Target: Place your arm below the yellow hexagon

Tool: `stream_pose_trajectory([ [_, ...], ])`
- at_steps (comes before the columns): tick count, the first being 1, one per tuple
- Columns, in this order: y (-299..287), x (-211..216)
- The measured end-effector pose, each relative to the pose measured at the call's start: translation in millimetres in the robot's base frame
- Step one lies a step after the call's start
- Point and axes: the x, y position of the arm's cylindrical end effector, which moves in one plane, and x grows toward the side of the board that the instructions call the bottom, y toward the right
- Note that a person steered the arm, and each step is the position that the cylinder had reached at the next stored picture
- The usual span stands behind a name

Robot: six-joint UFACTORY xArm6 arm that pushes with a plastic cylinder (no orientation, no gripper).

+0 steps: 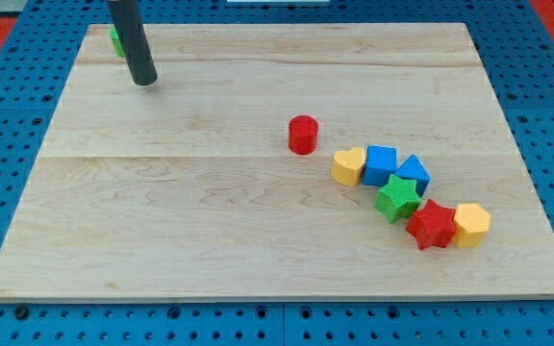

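Our rod comes down from the view's top left, and my tip (144, 83) rests on the wooden board (210, 221) near its upper left corner. We carry no fingers at all, only this straight dark rod, so nothing is held. Just behind the rod, at the board's top left edge, a green block (115, 39) peeks out; the rod hides most of it and we cannot make out its shape.

The yellow hexagon (471, 224) lies far away from us, toward the view's lower right, near the board's right edge. It is the last piece in a crooked chain of blocks that runs down toward the view's right. Touching the hexagon on the view's left is a red star (432, 225). Up and to the left of that sits a green star (397, 198), close against it. Above the green star lie two blue blocks: a blue cube (380, 164) and, to its right, a second blue block (415, 173) whose shape we cannot read clearly. A yellow heart (348, 166) sits just beside the blue cube on the view's left. A red cylinder (303, 134) stands alone, apart from the chain, up and to the left of the yellow heart.

On a straight line between my tip and the hexagon stand the red cylinder and most of the chain.
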Motion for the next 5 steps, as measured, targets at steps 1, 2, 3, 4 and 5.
stream_pose_trajectory([
  [1,5,11],
  [2,13,21],
  [3,18,26],
  [4,25,56],
  [5,26,107],
])
